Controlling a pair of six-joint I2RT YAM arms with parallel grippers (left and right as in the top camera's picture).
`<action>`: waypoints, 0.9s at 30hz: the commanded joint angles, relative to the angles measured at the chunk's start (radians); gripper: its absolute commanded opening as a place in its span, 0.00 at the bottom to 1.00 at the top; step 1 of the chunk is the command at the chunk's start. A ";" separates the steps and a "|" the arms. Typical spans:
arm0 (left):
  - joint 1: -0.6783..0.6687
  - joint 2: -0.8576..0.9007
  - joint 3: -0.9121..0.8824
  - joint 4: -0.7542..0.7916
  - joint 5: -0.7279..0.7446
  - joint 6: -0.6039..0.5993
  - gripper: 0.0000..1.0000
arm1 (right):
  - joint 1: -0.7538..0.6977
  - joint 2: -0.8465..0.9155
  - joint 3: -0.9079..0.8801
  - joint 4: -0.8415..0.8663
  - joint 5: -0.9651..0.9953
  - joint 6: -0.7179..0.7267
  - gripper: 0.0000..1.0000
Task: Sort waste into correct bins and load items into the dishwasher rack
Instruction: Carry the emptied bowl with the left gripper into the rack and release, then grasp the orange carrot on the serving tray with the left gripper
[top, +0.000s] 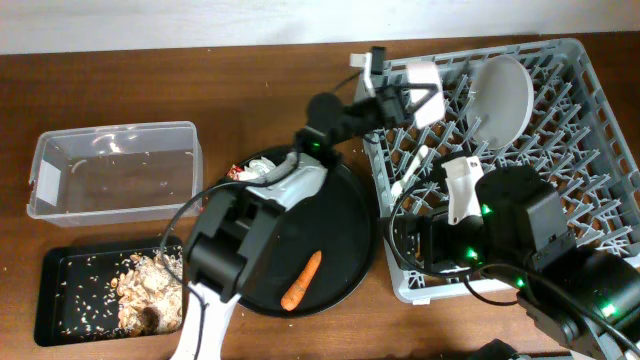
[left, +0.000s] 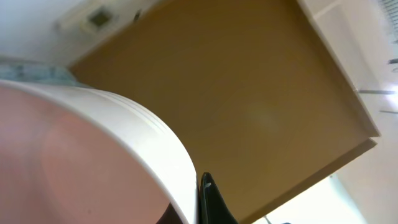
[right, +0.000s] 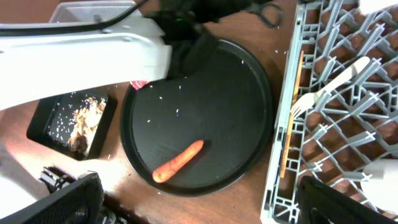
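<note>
Small white cup (top: 421, 76) gripped by left gripper (top: 418, 98) over dishwasher rack (top: 600, 150), counter's right edge. Racked: plate (top: 503, 98), fork (top: 411, 163), chopstick (right: 288, 130). Unsorted: carrot (top: 302, 279), red wrapper (top: 236, 172), napkin (top: 262, 170), mid-counter. Right gripper (right: 199, 208) spread wide, empty. No legible txt.

No word, brand or number can be read in any view. At the left of the overhead frame, the clear tub (top: 115, 130) bears a small white sticker (top: 36, 184) on its left wall, seemingly blank, though too small to be sure. The red wrapper (top: 237, 172) shows no legible print.
</note>
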 joint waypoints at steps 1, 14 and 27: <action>-0.039 0.108 0.096 -0.025 -0.019 -0.010 0.00 | 0.003 -0.001 0.008 -0.014 -0.008 -0.004 0.99; 0.119 0.170 0.092 -0.056 0.293 -0.100 0.99 | 0.003 -0.001 0.008 -0.029 -0.008 -0.006 0.99; 0.592 -0.493 0.092 -0.149 0.613 -0.137 0.99 | 0.003 0.061 0.008 -0.061 -0.063 -0.007 0.99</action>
